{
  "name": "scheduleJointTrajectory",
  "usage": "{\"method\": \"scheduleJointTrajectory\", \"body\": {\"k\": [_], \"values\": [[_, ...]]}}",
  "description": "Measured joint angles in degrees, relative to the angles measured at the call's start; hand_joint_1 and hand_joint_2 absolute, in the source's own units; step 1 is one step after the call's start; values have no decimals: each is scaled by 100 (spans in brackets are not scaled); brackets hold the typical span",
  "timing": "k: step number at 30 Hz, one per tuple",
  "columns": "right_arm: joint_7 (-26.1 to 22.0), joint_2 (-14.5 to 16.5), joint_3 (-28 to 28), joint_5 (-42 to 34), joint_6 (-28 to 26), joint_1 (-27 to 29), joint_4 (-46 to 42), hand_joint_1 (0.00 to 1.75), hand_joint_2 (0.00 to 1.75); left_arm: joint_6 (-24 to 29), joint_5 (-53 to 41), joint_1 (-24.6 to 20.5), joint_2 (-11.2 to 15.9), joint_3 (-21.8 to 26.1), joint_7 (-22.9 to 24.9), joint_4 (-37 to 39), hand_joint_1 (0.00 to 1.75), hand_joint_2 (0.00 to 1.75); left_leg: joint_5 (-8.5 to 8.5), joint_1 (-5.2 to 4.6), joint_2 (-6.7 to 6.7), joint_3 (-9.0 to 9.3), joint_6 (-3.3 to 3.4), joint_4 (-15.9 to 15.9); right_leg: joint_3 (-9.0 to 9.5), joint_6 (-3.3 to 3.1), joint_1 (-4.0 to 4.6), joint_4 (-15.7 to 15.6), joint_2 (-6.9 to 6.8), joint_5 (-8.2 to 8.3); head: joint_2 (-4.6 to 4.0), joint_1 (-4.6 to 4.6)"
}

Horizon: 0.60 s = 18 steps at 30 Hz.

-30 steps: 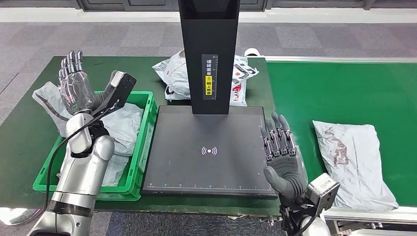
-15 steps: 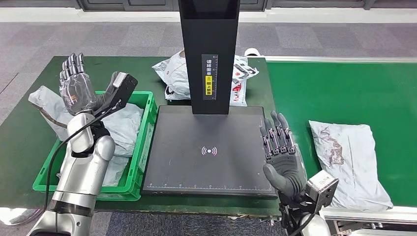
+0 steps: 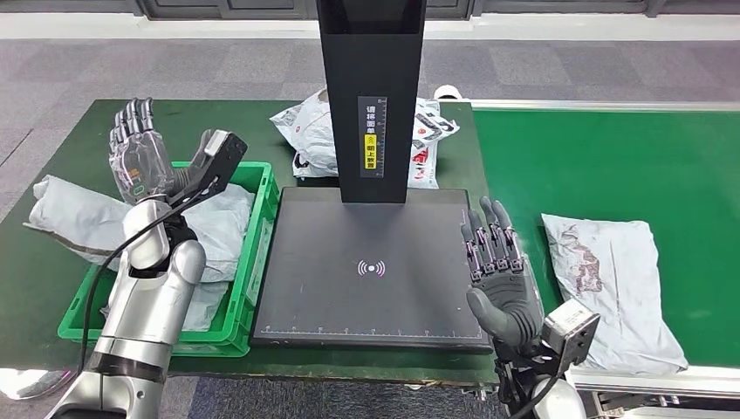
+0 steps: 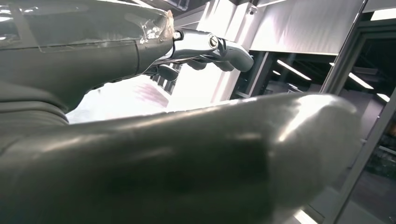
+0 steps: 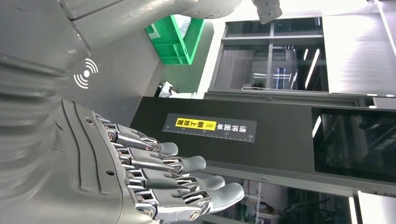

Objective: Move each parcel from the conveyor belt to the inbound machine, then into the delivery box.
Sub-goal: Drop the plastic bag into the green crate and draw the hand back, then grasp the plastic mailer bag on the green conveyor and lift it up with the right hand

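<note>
- Two hands up, both empty: right hand has fingers spread and straight, holding nothing, raised over the right edge of the scanner pad; the right wrist view shows the same splayed fingers.
- Left hand also released, fingers apart and pointing up, above the far left corner of the green bin.
- Grey parcel lies flat on the green belt, just beside the right hand, not touching it.
- Bin already has grey bags inside; another grey bag lies across the bin's left wall.
- White printed bags sit behind the black scanner post.
- Step, as I judge it: between parcels, pad bare, next pick not yet started.
- Next move likely calls for the right hand to swing out over the belt parcel, close on the floppy bag near its edge, then carry it to the pad centre mark.
- Risk: thin bag may slip or fold in the grasp.
</note>
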Motion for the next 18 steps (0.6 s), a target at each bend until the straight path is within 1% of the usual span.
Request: {"method": "scheduleJointTrajectory", "body": {"k": [2,4,5,6,7,8,9,10,11,12,13,14,15,16,17,18], "values": [[1,-15,0,-9,0,-4,22,0,175,-14,15,-7,1,0,7,15,0,0,0,0,0,0,0,0,0,0,0,0,0,0,0,0],[1,-31,0,-28,-23,-4,45,0,175,154,231,-2,-18,-1,-155,9,0,87,0,0,0,0,0,0,-1,0,0,0,0,0,0,0],[1,-38,0,-46,-61,2,54,0,175,391,548,10,-44,-5,-454,-39,0,131,0,0,0,0,0,0,-2,0,0,0,0,0,0,0],[41,-51,0,-28,-152,8,61,0,175,667,1116,28,-79,-21,-921,-127,0,175,0,0,0,0,1,0,-2,0,0,-1,0,0,0,1],[184,-87,-12,90,-344,-11,77,0,175,888,1940,87,-162,-50,-1521,-251,0,175,-2,-2,2,2,2,1,-2,1,-3,-4,1,0,0,1],[495,-170,-51,390,-677,-82,126,0,175,954,3012,195,-295,-101,-2184,-396,0,175,-6,-8,2,6,6,0,0,4,-10,-8,1,-1,0,-2],[1053,-300,-139,930,-1160,-223,209,0,175,792,4304,354,-505,-209,-2808,-531,0,175,-10,-18,0,12,21,1,10,18,-22,-11,-1,-7,0,-5],[1844,-477,-304,1756,-1731,-423,324,0,175,477,5695,568,-749,-416,-3357,-624,0,175,-13,-28,-9,17,39,2,21,34,-33,-14,-13,-14,0,-7],[2685,-663,-513,2773,-2252,-654,453,0,175,144,7030,806,-972,-673,-3788,-678,0,175,-14,-37,-25,14,58,6,32,51,-42,-14,-29,-19,0,-4],[3472,-844,-746,3924,-2631,-891,594,0,175,-120,8216,1033,-1144,-976,-4104,-704,0,175,-12,-41,-38,6,74,10,37,65,-47,-15,-45,-18,0,2],[4047,-1020,-964,5089,-2788,-1117,745,0,175,-270,9159,1229,-1249,-1252,-4303,-713,0,175,-11,-43,-39,-3,80,16,34,69,-49,-16,-48,-9,0,7],[4358,-1192,-1134,6153,-2749,-1330,920,0,175,-336,9804,1383,-1318,-1437,-4404,-733,0,175,-13,-44,-25,-10,83,20,29,72,-50,-20,-34,4,0,9],[4531,-1368,-1270,7055,-2606,-1522,1124,0,175,-380,10168,1494,-1362,-1567,-4457,-763,0,175,-17,-45,-4,-11,86,22,24,75,-51,-24,-14,15,0,7],[4592,-1534,-1372,7682,-2445,-1681,1321,0,175,-435,10230,1579,-1401,-1641,-4470,-794,0,175,-20,-46,14,-9,90,24,21,77,-52,-28,4,21,0,5],[4618,-1677,-1459,7996,-2331,-1809,1515,0,175,-497,9990,1656,-1434,-1692,-4466,-823,0,175,-22,-47,19,-9,94,26,20,80,-52,-30,9,21,0,4],[4637,-1787,-1526,8007,-2275,-1915,1682,0,175,-548,9543,1722,-1462,-1734,-4458,-848,0,175,-21,-46,14,-10,97,27,19,81,-52,-31,2,20,0,4]]}}
